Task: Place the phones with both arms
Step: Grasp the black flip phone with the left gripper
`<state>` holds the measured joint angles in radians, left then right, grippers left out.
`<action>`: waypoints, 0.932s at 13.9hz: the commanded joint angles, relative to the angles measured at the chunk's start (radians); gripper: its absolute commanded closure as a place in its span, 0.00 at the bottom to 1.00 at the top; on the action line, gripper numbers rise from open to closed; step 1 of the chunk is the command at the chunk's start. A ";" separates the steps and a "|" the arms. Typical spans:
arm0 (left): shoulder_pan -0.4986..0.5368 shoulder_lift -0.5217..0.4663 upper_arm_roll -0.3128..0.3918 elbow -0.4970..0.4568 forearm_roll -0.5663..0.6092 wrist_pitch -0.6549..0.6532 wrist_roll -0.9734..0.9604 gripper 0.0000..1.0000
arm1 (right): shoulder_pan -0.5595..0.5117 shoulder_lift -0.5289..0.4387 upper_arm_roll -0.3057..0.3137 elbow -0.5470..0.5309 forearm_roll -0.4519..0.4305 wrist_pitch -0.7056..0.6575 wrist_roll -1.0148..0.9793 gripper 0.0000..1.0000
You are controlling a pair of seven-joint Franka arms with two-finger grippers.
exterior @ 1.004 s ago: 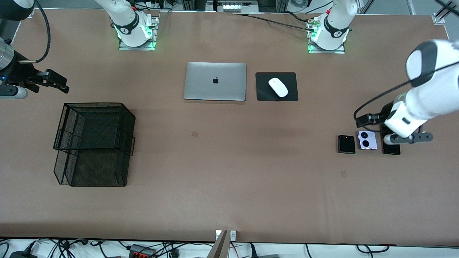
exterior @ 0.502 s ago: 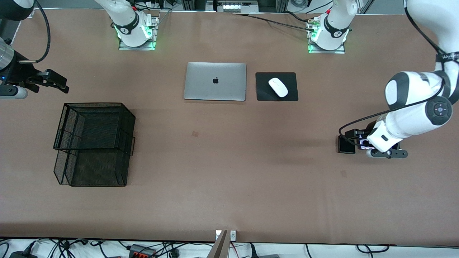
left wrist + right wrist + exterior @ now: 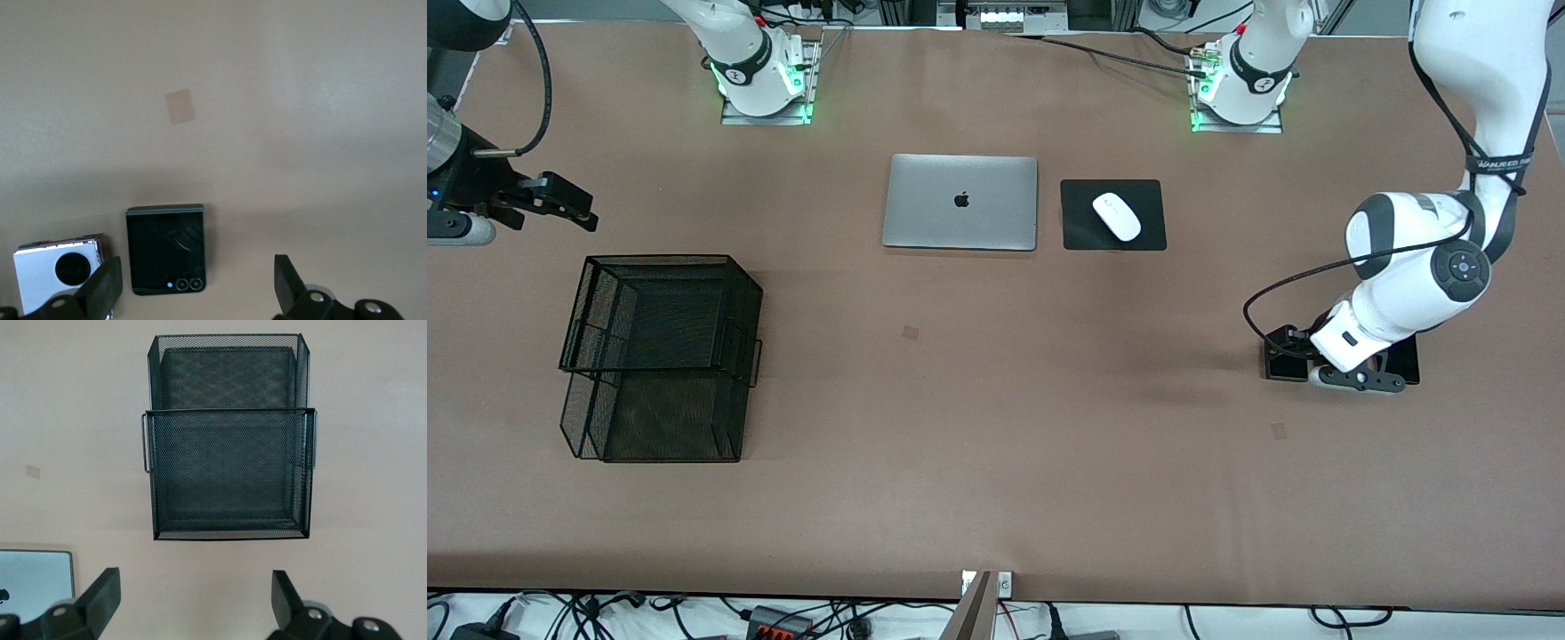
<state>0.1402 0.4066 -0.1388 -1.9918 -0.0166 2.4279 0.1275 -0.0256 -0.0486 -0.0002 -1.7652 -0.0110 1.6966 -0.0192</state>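
Observation:
My left gripper (image 3: 1294, 348) hangs open over the small squarish black phone (image 3: 1276, 368) at the left arm's end of the table. In the left wrist view that phone (image 3: 165, 248) lies flat between my open left gripper's (image 3: 193, 293) fingers, untouched. The lilac-white phone (image 3: 57, 270) lies beside it, by one finger; the arm hides it in the front view. The long black slab (image 3: 1407, 363) shows partly under the left arm. My right gripper (image 3: 569, 204) waits open and empty above the table near the mesh basket; its wrist view shows it (image 3: 192, 600) with nothing between the fingers.
A two-tier black mesh basket (image 3: 663, 356) stands at the right arm's end, also in the right wrist view (image 3: 230, 440). A silver laptop (image 3: 960, 202) and a white mouse (image 3: 1117, 216) on a black pad (image 3: 1080, 233) lie near the bases.
My left arm has come down over the small black phone, covering the lilac-white phone in the front view. The right arm has not moved.

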 commanded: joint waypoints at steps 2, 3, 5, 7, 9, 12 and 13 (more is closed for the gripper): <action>0.025 0.041 -0.002 -0.057 0.012 0.139 0.043 0.00 | -0.008 -0.024 0.003 -0.017 0.014 -0.003 -0.001 0.00; 0.025 0.044 -0.001 -0.077 0.010 0.179 0.037 0.00 | -0.008 -0.027 0.005 -0.017 0.014 -0.005 -0.001 0.00; 0.024 0.054 0.007 -0.082 0.009 0.181 0.024 0.00 | -0.008 -0.025 0.003 -0.017 0.014 -0.005 -0.001 0.00; 0.021 0.083 0.030 -0.082 0.004 0.189 0.021 0.00 | -0.008 -0.027 0.003 -0.017 0.016 -0.011 -0.001 0.00; 0.021 0.084 0.039 -0.082 0.006 0.191 0.023 0.00 | -0.008 -0.027 0.003 -0.017 0.016 -0.020 -0.001 0.00; 0.016 0.087 0.041 -0.090 0.006 0.189 0.023 0.00 | -0.010 -0.025 0.003 -0.017 0.016 -0.015 -0.001 0.00; 0.013 0.087 0.041 -0.091 0.007 0.188 0.023 0.00 | -0.010 -0.025 0.003 -0.017 0.016 -0.015 -0.001 0.00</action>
<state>0.1595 0.4971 -0.1000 -2.0704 -0.0167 2.6013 0.1479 -0.0258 -0.0486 -0.0002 -1.7652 -0.0110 1.6872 -0.0192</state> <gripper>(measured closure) 0.000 0.000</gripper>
